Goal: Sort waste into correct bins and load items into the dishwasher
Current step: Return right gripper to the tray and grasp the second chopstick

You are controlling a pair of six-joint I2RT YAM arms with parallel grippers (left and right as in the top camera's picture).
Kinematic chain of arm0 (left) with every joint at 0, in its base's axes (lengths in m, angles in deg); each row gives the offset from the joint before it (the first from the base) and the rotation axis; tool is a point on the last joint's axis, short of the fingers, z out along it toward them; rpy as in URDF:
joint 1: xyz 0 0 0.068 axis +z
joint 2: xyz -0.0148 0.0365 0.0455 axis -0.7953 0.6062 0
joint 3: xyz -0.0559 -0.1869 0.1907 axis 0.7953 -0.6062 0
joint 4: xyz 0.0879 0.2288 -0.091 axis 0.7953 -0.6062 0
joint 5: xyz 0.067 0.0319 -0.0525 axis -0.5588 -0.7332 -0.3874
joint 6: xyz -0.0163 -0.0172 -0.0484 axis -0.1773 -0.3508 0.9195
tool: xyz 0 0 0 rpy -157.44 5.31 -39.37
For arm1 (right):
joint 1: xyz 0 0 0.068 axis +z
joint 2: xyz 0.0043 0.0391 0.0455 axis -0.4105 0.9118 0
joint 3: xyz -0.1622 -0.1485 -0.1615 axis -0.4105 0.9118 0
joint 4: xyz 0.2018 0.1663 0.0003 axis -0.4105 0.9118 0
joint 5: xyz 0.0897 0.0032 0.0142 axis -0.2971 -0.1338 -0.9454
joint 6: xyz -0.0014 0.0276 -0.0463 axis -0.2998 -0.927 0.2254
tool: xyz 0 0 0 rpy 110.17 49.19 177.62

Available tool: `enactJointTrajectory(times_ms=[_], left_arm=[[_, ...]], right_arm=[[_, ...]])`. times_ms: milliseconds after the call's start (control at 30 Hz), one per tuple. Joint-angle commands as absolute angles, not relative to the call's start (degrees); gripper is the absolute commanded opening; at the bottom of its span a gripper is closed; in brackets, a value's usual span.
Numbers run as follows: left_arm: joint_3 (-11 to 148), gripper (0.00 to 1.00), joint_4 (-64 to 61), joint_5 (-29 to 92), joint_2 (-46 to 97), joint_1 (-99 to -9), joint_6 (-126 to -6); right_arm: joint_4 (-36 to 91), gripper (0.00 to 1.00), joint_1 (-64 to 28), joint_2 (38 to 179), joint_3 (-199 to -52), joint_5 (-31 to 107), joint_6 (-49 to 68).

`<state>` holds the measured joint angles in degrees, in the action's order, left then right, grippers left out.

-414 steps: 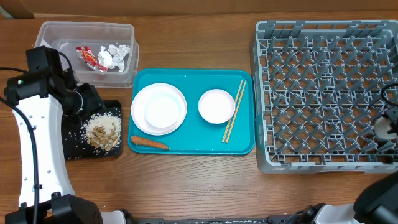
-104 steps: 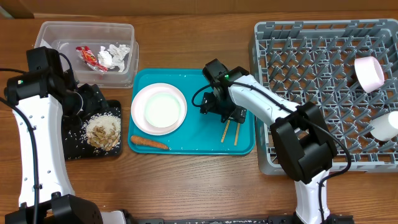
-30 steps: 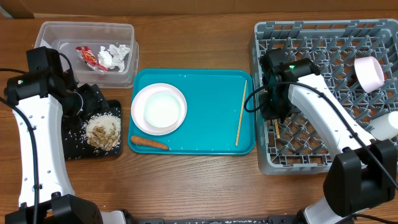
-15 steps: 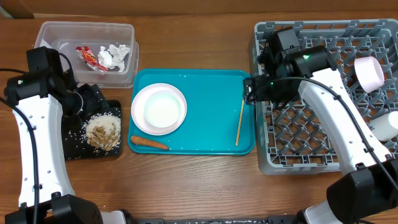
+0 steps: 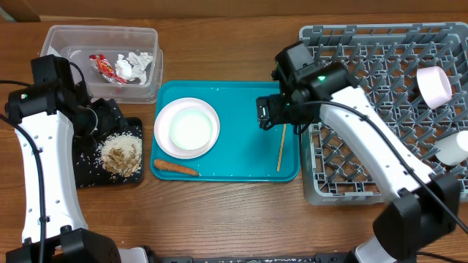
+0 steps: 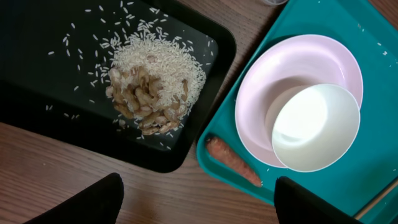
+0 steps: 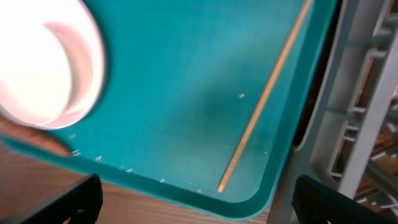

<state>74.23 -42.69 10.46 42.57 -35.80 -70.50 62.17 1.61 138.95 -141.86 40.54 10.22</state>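
Jaws on the right gripper [image 7: 196, 186] stand wide apart with nothing between them; I see it hanging over the teal tray [image 5: 234, 95], near that tray's right side. Just below it lies a single chopstick [image 7: 264, 99], flat on the tray floor, running along the right rim next to the grey rack [image 5: 380, 95].

On my left gripper [image 6: 199, 199] the jaws are spread as well, and empty. It hovers over the edge where the black tray [image 6: 37, 62] meets the teal one. The food scraps [image 6: 152, 81] sit heaped on the black tray. The wide plate [image 6: 261, 106] is on the teal tray's left half with a small bowl [image 6: 317, 127] resting in it, and the carrot piece [image 6: 233, 162] lies just beside the plate's near rim.

Farther out, the clear tub [image 5: 66, 36] holds the red wrapper [image 5: 102, 66] and the crumpled foil [image 5: 135, 64]. Two cups [image 5: 435, 86] lie at the rack's right side.
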Motion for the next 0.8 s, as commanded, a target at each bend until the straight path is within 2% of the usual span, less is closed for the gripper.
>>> enactJointTrajectory(times_ms=[0,300,767], left_arm=[[75.1,0.79,-42.5,10.1,41.4,-35.9,-69.7],[75.1,0.79,-42.4,10.0,41.4,-35.9,-69.7],[75.1,0.79,-42.4,10.0,41.4,-35.9,-69.7]], right_arm=[[60.9,1.0,1.5,142.8,-138.3,45.1,3.9],[55.0,1.0,2.0,146.9,-131.5,45.5,3.6],[49.1,1.0,4.1,152.5,-128.5,45.5,3.5]])
